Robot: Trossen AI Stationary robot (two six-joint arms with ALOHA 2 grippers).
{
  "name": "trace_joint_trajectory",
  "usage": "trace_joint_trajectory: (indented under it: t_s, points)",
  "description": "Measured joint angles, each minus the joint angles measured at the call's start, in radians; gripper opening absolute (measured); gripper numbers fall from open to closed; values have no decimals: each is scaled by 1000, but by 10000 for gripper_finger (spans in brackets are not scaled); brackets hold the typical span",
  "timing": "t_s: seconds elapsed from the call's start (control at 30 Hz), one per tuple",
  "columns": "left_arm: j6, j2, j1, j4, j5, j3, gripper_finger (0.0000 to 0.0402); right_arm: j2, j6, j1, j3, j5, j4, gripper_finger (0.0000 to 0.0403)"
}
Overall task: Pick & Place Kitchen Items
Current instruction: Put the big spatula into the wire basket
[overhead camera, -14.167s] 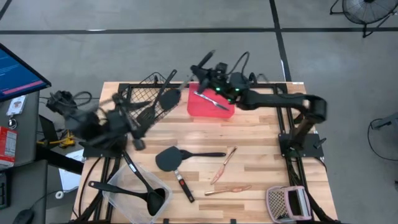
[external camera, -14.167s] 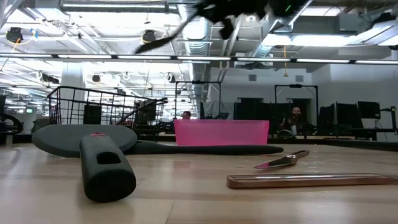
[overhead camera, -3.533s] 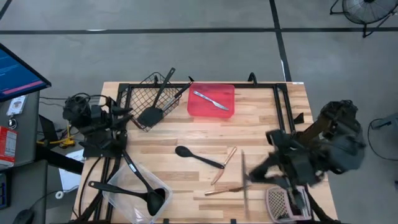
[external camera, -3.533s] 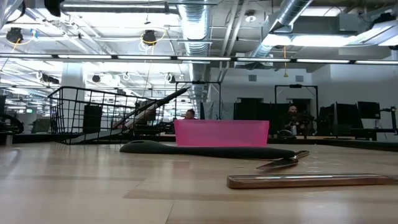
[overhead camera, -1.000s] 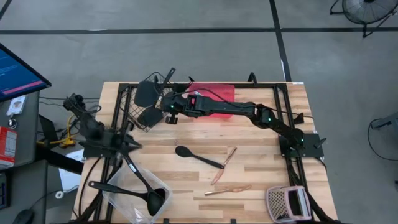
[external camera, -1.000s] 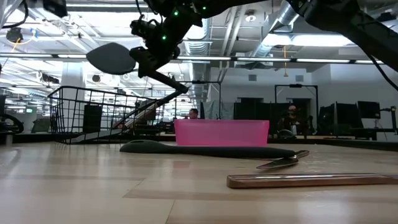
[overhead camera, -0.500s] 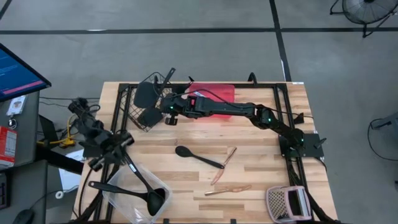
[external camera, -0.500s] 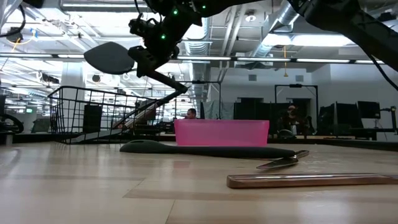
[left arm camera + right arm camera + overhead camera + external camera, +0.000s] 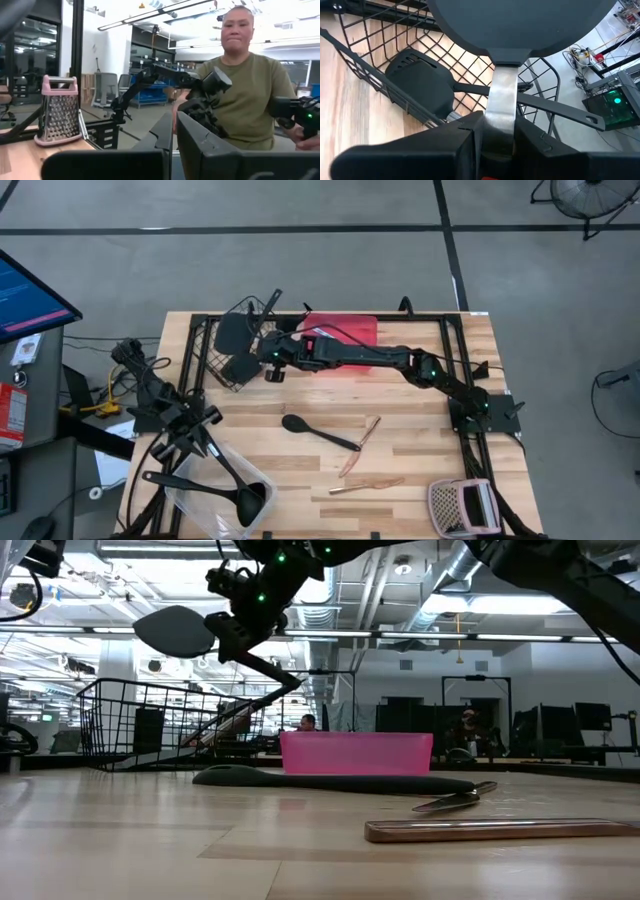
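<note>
While the right gripper (image 9: 497,131) hangs over the wire basket (image 9: 215,340) at the bench's eleven o'clock, its fingers clamp a black spatula (image 9: 233,331); the left gripper's (image 9: 192,442) fingers are shut.

In the high view, the wire basket (image 9: 228,345) is sitting at the counter's (image 9: 420,470) upper left, the tray (image 9: 345,330) just right of it. A spoon (image 9: 318,431) is lying at centre, two sticks (image 9: 362,442) to its right. The tub (image 9: 215,498) is occupying the lower left, the grater (image 9: 461,506) the lower right.
</note>
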Motion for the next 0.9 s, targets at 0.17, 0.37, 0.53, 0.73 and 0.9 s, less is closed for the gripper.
trace_joint_trajectory:
  t_s: [0.17, 0.37, 0.53, 0.73, 0.9]
  points:
    - [2, 8, 0, 3, -1, 0, 8, 0, -5, 1, 0, -3, -1, 73]
    - [0, 31, 0, 8, -3, 0, 8, 16, -5, -15, -1, -37, 2, 72]
    - [0, 55, 0, 11, -6, 0, 8, 36, -5, -23, -2, -37, 8, 72]
    - [0, 82, 0, 12, -5, 0, 8, 48, 0, -25, -1, -61, 11, 72]
    - [24, 93, 0, 33, -13, 0, 8, 48, 2, -26, 0, -61, 18, 72]
